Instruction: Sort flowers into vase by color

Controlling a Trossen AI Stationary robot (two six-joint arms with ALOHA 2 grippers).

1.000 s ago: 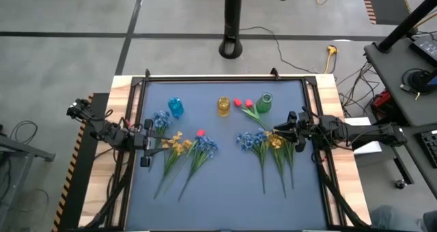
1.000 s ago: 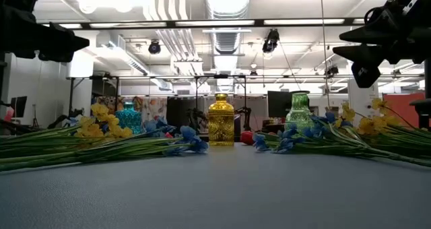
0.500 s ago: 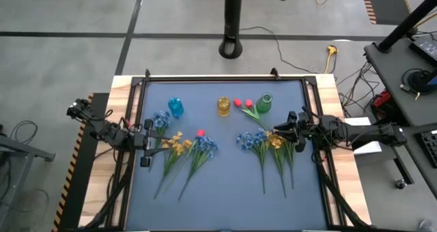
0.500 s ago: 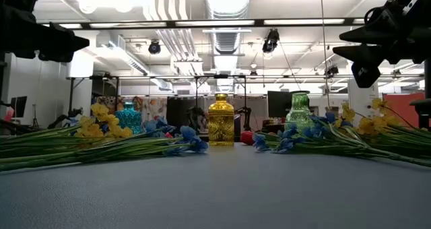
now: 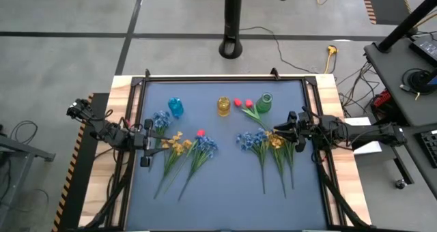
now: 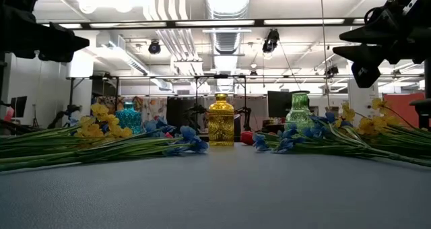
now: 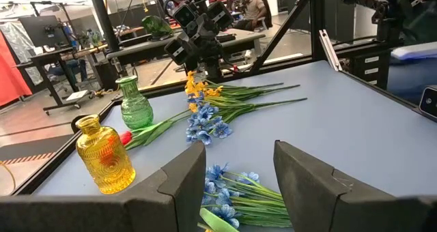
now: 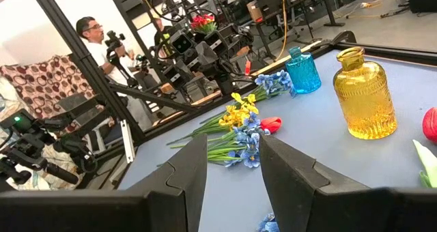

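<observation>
No writing is showing anywhere. Nearest the front edge of the tabletop (image 5: 225,205), the green stems are trailing from two flower bundles: the left bundle (image 5: 181,149) of blue and yellow sprigs with one red bud (image 5: 201,132) beside it, and the right bundle (image 5: 268,145) of blue and yellow sprigs. The left gripper (image 5: 145,143) is hovering spread apart at the left bundle, holding nothing; the right gripper (image 5: 289,129) is hovering released over the right bundle. Farther back, three vases are standing in a row: blue vase (image 5: 176,107), yellow vase (image 5: 223,106), green vase (image 5: 265,103), with two red buds (image 5: 242,102) lying between the last two
</observation>
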